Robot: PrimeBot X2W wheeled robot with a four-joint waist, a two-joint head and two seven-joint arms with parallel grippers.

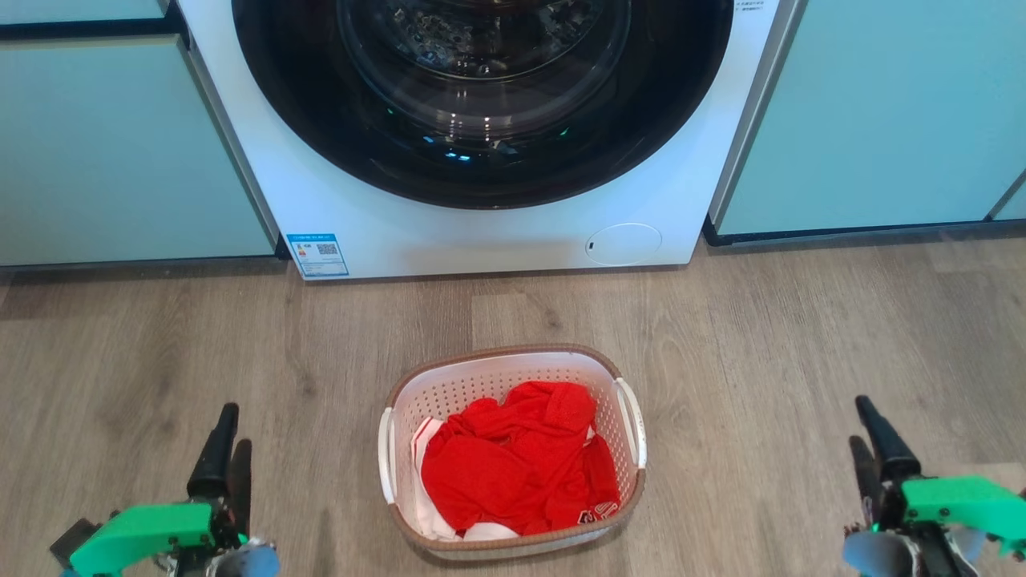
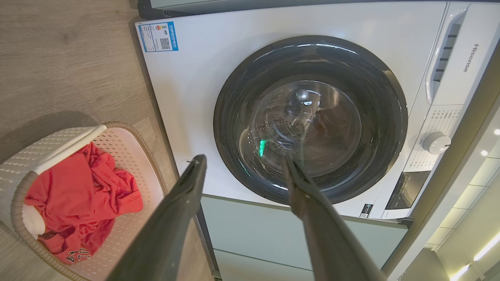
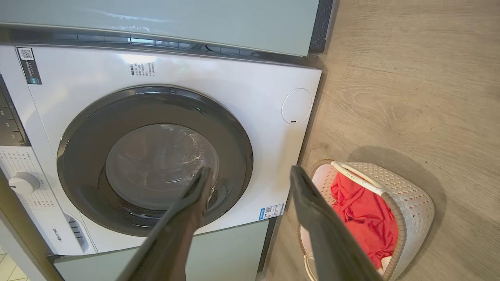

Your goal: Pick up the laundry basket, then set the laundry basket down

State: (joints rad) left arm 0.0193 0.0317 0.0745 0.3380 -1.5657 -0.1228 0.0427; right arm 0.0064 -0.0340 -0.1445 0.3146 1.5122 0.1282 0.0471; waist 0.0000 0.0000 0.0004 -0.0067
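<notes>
My left jaws: apart, empty.
My right jaws: apart, empty.
Laundry basket point(image 1: 503, 351): on the floor point(image 1: 761, 336) between them, near the washing machine point(image 1: 497, 232), red cloth point(image 1: 513, 465) inside.

We see a white washing machine point(image 1: 481, 232), its dark round door point(image 1: 481, 96) shut, between pale green cabinets point(image 1: 120, 152). A blue label point(image 1: 317, 255) marks its lower left corner and a round flap point(image 1: 623, 244) its lower right. On the wood-look floor point(image 1: 761, 336) before it stands a basket holding a crumpled red garment point(image 1: 513, 473).
</notes>
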